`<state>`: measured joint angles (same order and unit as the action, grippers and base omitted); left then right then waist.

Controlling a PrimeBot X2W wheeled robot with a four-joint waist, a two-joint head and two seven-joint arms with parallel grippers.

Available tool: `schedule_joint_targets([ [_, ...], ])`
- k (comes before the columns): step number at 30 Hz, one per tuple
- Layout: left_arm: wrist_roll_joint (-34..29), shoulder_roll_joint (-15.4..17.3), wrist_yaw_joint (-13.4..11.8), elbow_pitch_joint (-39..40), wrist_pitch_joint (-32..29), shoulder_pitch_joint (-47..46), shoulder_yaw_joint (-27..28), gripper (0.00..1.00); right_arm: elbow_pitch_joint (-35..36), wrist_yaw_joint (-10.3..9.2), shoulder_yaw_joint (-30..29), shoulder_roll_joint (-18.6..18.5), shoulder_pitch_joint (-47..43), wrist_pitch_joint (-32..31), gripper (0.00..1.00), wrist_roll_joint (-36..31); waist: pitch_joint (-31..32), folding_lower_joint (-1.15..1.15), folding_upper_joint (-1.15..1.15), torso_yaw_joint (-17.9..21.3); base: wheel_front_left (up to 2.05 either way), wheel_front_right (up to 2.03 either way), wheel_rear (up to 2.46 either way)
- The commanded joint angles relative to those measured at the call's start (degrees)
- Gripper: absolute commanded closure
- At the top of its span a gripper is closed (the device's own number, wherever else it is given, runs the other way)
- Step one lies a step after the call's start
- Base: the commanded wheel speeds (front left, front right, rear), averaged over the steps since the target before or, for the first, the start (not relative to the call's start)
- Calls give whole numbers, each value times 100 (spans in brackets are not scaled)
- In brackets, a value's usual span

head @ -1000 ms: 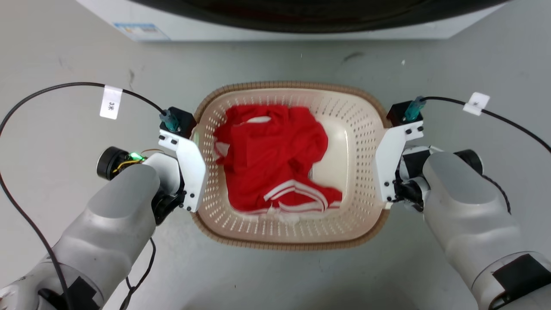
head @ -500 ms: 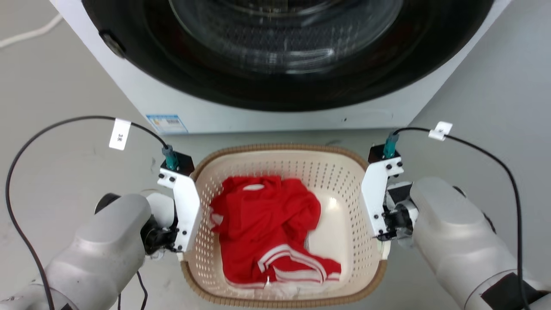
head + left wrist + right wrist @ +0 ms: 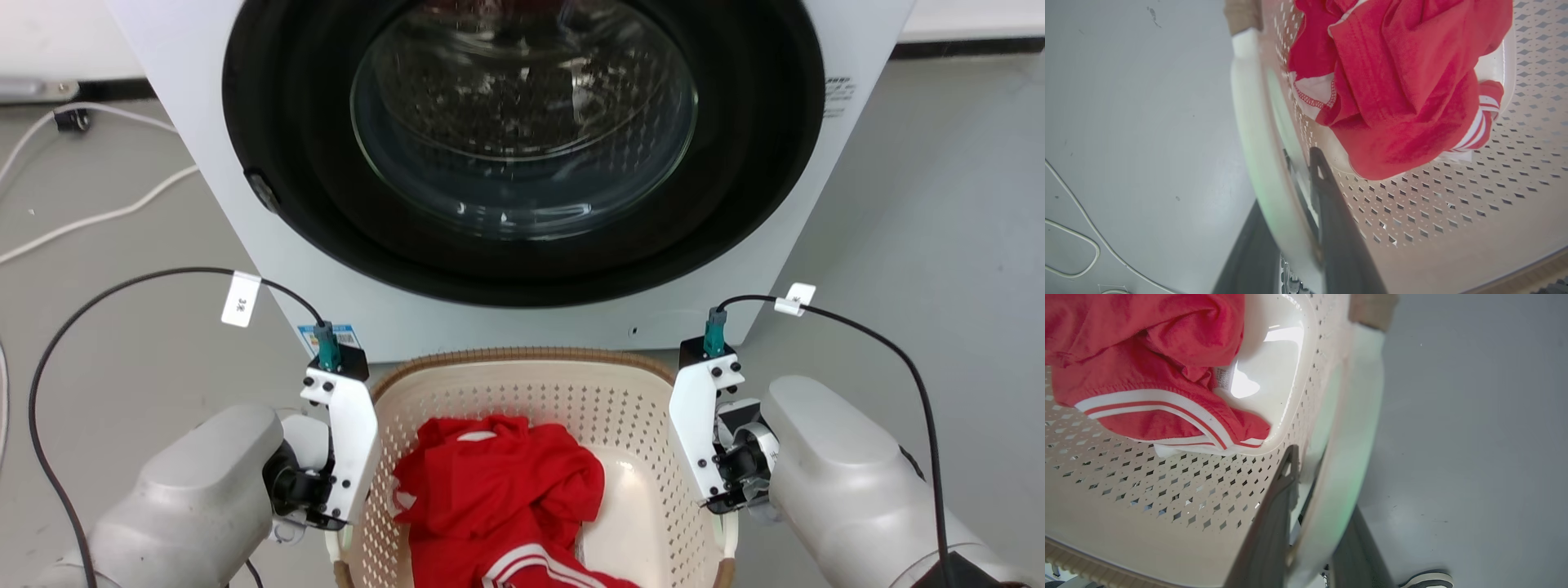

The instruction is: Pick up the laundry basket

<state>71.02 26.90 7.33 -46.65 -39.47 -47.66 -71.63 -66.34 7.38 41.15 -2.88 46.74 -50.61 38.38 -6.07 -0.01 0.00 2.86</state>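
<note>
Cream laundry basket, left end effector, right end effector pinching its handles; cable tag "3米"

The white tag on the left cable seems to read "3米", while the tag on the right cable, the washing machine's blue sticker and side print, and the label on the red garment in the laundry basket are too small to read.
</note>
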Motion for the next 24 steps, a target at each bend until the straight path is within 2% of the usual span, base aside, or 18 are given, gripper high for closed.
schedule_joint_targets([
  [1, 12, -2, 20, 21, -43, 47, -27, 100, 54, 20, 62, 2, -60, -51, 100, 19, 181, 1, 0, 24, 0, 0, 0],
  [9, 218, -80, 21, 9, -322, 298, -93, 100, 79, 20, 215, 10, -202, -253, 100, 228, 524, 1, 0, -6, 0, 0, 0],
  [24, 376, -19, 21, -58, -483, 401, -128, 100, -42, 19, 372, 5, -271, -255, 100, 378, 614, 1, 0, -30, 0, 0, 0],
])
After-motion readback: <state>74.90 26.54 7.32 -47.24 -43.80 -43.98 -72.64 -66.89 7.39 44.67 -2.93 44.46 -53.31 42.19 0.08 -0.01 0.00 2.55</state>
